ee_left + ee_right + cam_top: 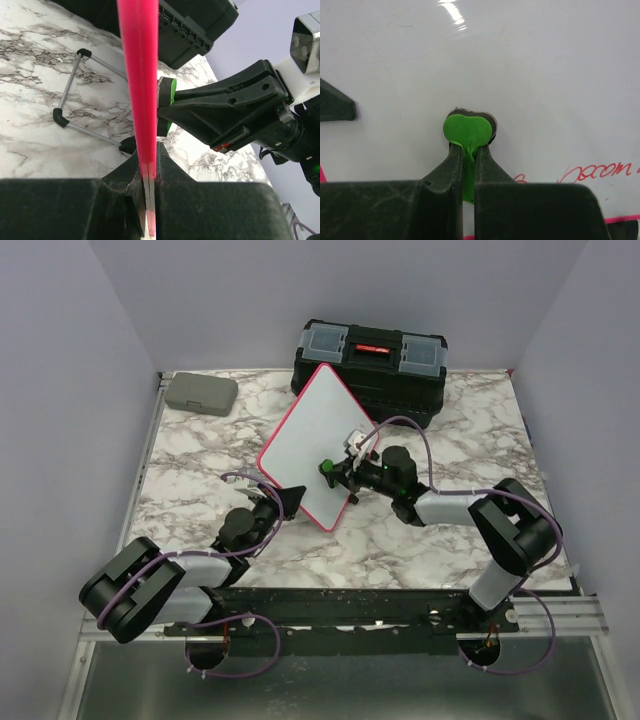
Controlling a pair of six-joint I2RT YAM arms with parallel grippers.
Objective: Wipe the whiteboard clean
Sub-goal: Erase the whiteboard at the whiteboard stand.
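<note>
1. The left gripper (285,502) is nearest the arm bases. Its jaws are closed hard on the near left edge of the whiteboard (320,435). The left wrist view shows the red-pink frame (139,75) pinched edge-on between the two dark fingers (172,170).
2. The whiteboard is held above the marble table (450,530), roughly at its middle. One corner points down toward the arms and the opposite corner leans toward the back. Its white face is turned to the right arm.
3. The right gripper (335,472) is clamped on a green eraser (326,469) and reaches in from the right. The right wrist view shows the green eraser (467,129), a rounded heart-like shape with a dark backing, nipped between the closed jaws and set against the board's white surface (520,75).
4. Red cursive handwriting (597,172) runs along the board's lower right, just above the pink frame. The letters cannot be read with any certainty.
5. Behind the board a thin metal wire leg (75,95) with black caps lies on the marble.
6. Further back is a black toolbox (370,365) with clear lid compartments and a red strip on top. Any lettering there is too small to read.
7. A small grey case (200,393) sits at the far left corner and shows no legible label.
</note>
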